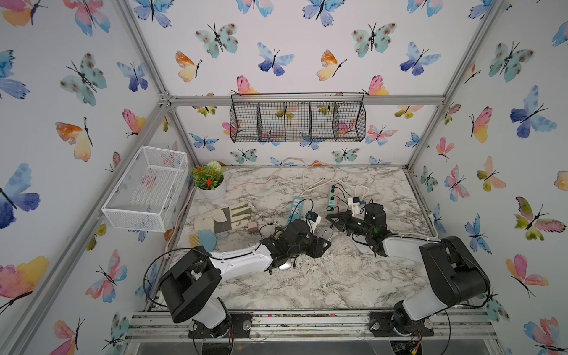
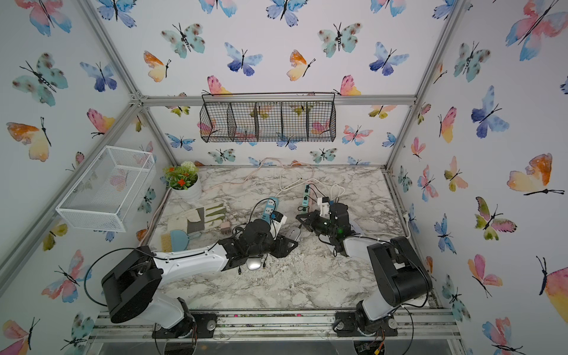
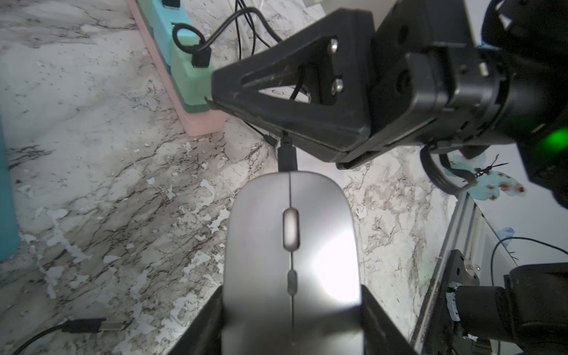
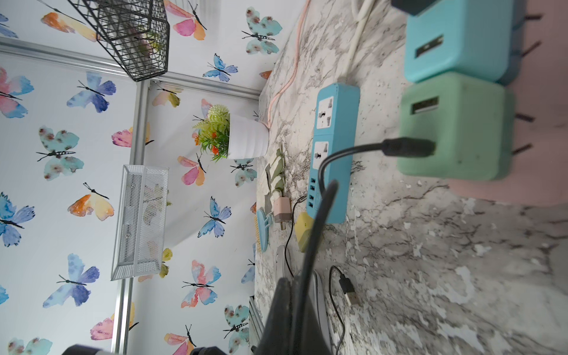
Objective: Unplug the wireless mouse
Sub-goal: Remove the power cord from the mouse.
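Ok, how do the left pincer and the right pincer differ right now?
The left pincer has jaws apart, clamping the wireless mouse by its sides; the right pincer is pressed shut. The left pincer holds the device; the right pincer pinches the thin black cable near its plug. Both are black and gripping something.

Marble tabletop (image 1: 307, 285): on it we see a potted plant (image 1: 212, 184), gloves (image 1: 227, 215), a brush (image 1: 194, 240), a blue power strip (image 1: 294, 211) and the mouse (image 3: 292, 246).

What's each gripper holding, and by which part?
Left gripper clamps the grey mouse by its sides, toward its rear. Right gripper is shut on the black cable beside its mouse-end plug.
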Robot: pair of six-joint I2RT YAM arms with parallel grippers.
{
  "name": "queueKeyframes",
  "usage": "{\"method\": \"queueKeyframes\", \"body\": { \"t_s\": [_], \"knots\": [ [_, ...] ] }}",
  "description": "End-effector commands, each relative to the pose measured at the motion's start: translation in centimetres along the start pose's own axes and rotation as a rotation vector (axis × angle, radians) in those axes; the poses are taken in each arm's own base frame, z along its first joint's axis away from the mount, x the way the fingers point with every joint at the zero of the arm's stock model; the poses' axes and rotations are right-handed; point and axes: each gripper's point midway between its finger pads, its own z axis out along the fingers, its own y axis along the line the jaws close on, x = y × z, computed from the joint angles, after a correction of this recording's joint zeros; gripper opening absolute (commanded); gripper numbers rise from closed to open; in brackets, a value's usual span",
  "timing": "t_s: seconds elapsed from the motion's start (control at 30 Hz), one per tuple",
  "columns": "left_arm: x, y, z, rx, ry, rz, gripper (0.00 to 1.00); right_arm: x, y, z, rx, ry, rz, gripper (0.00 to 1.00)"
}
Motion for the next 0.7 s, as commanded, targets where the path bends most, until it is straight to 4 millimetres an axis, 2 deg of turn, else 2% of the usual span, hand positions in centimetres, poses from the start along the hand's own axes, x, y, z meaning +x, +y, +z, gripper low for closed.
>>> {"method": "queueKeyframes", "body": {
  "t_s": [0.0,0.1,0.3,0.53,0.67],
  "knots": [
    [3.2,-1.3,-1.0,0.016,0.078,0.032,0.00,-3.4,-1.7,0.2,0.079,-0.122,0.021,0.01],
    [3.6,-1.1,-1.7,0.019,0.058,0.001,0.00,-3.4,-2.3,0.2,0.104,-0.126,0.019,0.01],
    [3.8,-1.3,-2.3,0.032,0.045,-0.020,0.00,-3.9,-3.1,-1.1,0.210,-0.172,-0.052,0.01],
    [4.8,-1.8,-2.0,0.040,0.088,-0.014,0.00,-5.4,-2.3,-2.3,0.252,-0.248,-0.136,0.02],
    [6.0,-1.8,-1.8,0.038,0.125,-0.003,0.00,-6.5,-0.5,-1.7,0.227,-0.243,-0.185,0.02]
  ]
}}
